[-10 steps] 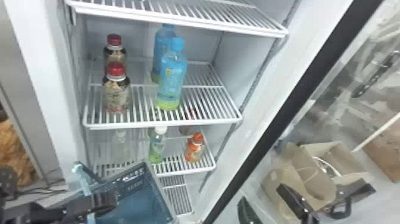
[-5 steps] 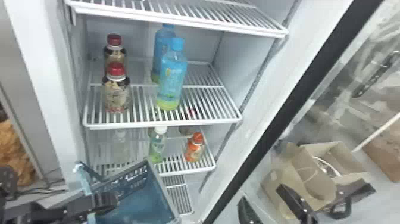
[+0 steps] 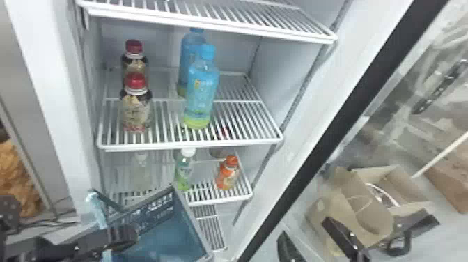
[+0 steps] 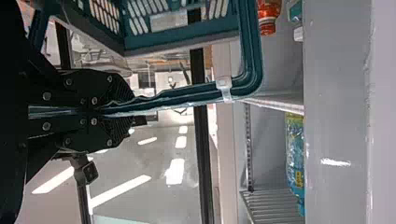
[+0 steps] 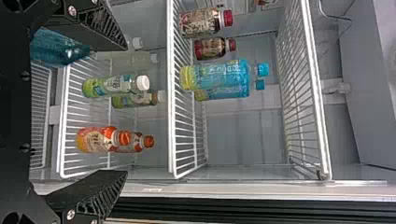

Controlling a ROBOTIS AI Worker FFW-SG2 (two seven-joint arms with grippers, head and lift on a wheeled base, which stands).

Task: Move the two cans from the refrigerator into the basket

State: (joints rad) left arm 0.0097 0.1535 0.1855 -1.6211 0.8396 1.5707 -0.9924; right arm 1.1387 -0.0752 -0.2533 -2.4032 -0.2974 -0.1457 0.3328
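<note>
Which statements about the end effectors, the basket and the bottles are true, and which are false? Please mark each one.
1. The left end effector is closed on the rim of the blue basket. True.
2. The right end effector grips a bottle. False: it is open and empty.
3. The blue-capped bottles share a shelf with the red-capped bottles. True.
4. The orange-capped bottles stand above the blue-capped bottles. False: they stand on a lower shelf.

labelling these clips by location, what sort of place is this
Probably a shop or a mock-up of one, judging by a tall refrigerator with white wire shelves, bottled drinks standing in rows, such as the blue bottle and orange bottle, and a basket beside them.
</note>
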